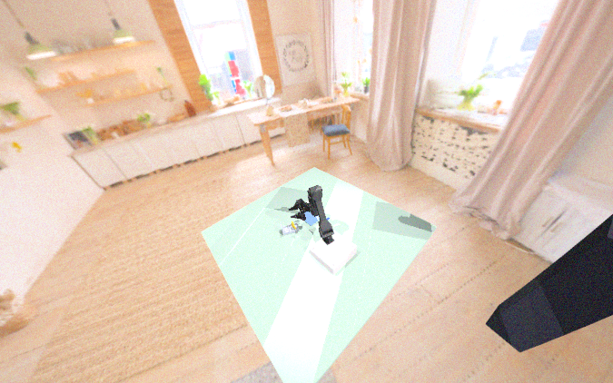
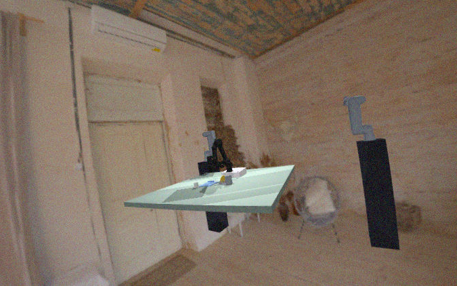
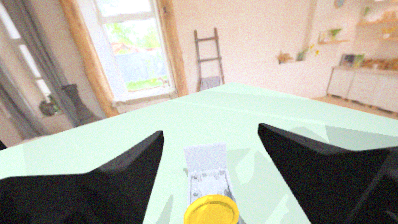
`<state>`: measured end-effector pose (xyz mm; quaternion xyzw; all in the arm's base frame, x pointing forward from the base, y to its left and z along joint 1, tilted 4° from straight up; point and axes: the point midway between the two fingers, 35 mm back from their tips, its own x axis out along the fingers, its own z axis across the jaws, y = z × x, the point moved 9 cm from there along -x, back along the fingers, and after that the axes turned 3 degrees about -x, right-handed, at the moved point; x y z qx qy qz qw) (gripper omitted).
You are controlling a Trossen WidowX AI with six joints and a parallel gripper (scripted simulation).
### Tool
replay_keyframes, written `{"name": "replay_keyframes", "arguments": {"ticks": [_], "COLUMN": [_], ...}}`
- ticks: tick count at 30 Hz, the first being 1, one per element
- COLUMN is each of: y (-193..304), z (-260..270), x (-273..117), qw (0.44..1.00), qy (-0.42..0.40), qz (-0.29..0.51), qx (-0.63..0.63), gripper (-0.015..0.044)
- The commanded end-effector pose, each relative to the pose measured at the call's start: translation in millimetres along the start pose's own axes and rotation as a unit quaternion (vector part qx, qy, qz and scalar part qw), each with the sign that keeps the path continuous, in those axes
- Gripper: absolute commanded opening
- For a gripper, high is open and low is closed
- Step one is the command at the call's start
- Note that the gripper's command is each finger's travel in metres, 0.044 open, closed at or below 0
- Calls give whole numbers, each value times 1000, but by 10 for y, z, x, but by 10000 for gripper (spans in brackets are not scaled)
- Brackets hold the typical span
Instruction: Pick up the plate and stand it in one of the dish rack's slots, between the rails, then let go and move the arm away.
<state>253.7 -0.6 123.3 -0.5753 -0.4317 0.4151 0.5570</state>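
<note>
1. Plate (image 3: 211, 210), yellow, stands on edge in the dish rack (image 3: 208, 172), at six o'clock in the wrist view.
2. Gripper (image 3: 210, 165) has its fingers spread wide with nothing between them, one on each side of the rack and apart from the plate.
3. Rack's long axis runs toward twelve o'clock; probably the plate sits between the rails, though its base is cropped.
4. Table (image 3: 260, 107) offers open room all round; retreating upward looks safest.
</note>
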Motion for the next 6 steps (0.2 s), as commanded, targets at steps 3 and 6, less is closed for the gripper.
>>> {"name": "replay_keyframes", "arguments": {"ticks": [3, 6], "y": [-79, -108], "z": [-64, -205], "x": [1, 14], "qw": [1000, 998], "qy": [14, 46], "qz": [-1, 1], "qx": [15, 41], "gripper": [400, 400]}}
